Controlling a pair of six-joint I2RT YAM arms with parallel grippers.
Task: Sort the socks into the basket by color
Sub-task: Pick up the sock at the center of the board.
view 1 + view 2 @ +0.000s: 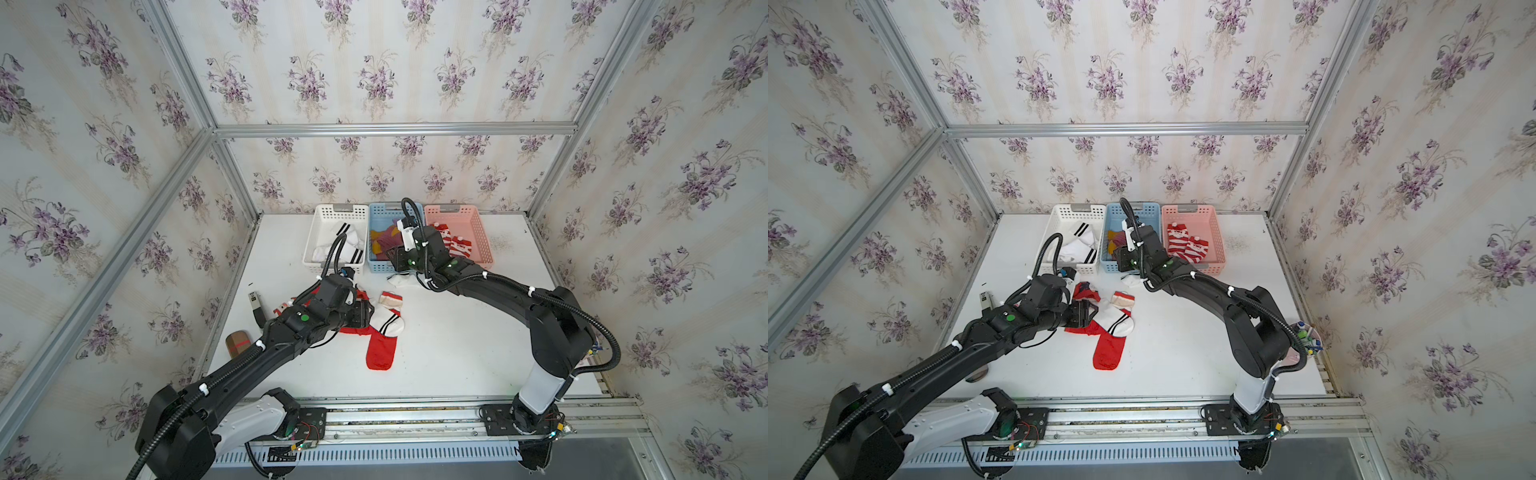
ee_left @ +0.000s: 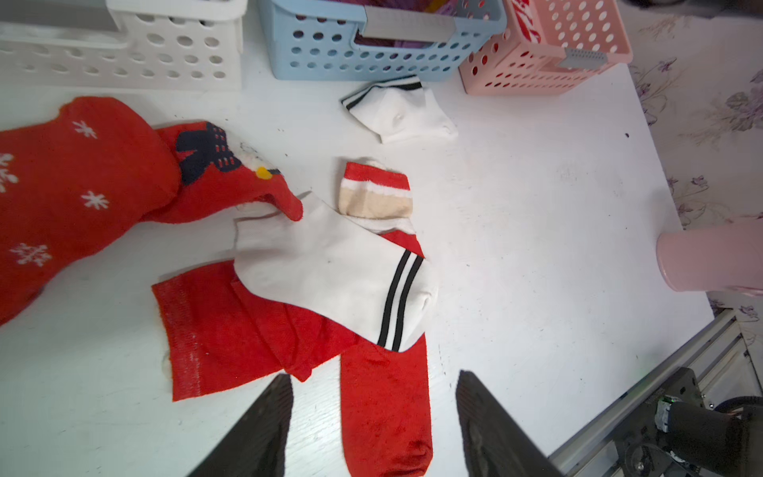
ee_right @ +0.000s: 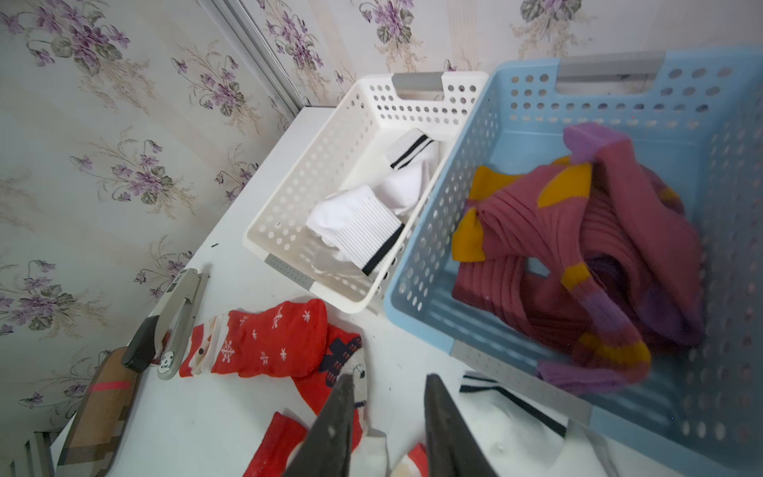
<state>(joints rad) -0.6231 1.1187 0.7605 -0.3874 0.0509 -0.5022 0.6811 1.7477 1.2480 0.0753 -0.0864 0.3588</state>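
Note:
Three baskets stand at the back: the white one [image 1: 332, 214] holds white socks [image 3: 363, 223], the blue one [image 1: 376, 208] maroon socks [image 3: 578, 231], the pink one [image 1: 478, 232] striped Santa socks [image 1: 1187, 245]. On the table a white black-striped sock [image 2: 330, 272] lies over plain red socks [image 2: 384, 404], beside a red snowflake sock [image 2: 70, 190]. Another white sock [image 2: 402, 113] lies in front of the blue basket. My left gripper [image 2: 373, 376] hovers open over the red sock, holding nothing. My right gripper [image 3: 389, 378] is open and empty by the blue basket's front edge.
A stapler [image 1: 257, 305] and a brown block [image 1: 239, 343] lie at the table's left edge. A pink cup of pens [image 1: 1308, 338] stands at the right edge. A metal rail [image 1: 415, 405] runs along the front, and papered walls close in the other sides.

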